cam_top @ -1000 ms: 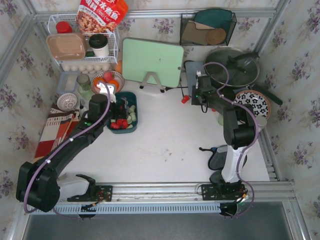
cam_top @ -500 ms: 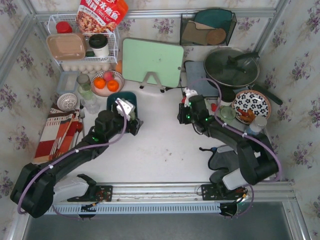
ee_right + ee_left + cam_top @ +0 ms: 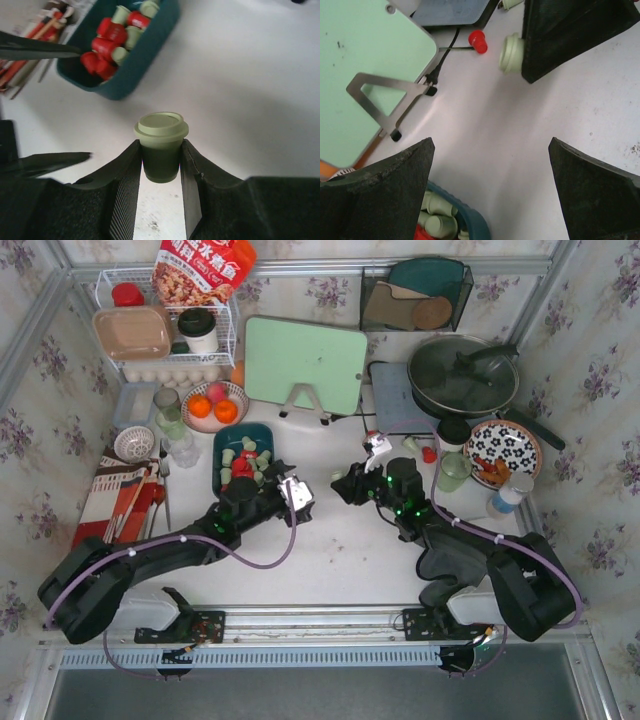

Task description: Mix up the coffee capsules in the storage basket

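Note:
The dark teal storage basket (image 3: 228,439) sits left of centre, holding several red and pale green coffee capsules (image 3: 246,458). My left gripper (image 3: 301,498) is open and empty, well above the table just right of the basket's near right corner. In the left wrist view its gripper (image 3: 490,192) frames bare table and the basket's corner (image 3: 470,220). My right gripper (image 3: 343,483) is shut on a pale green capsule (image 3: 161,127), held on its side above the table right of the basket (image 3: 142,55). A red capsule (image 3: 428,453) and a green one (image 3: 409,443) lie loose near the pan.
A green cutting board (image 3: 303,365) stands on its rack behind the basket. A fruit bowl (image 3: 214,405) and a white wire rack (image 3: 165,335) are at the back left. A lidded pan (image 3: 462,375), a patterned plate (image 3: 505,448) and a glass (image 3: 452,470) are on the right.
My left gripper has come from above the basket and moved right and nearer. My right gripper has carried the green capsule from the pan area leftwards towards the basket.

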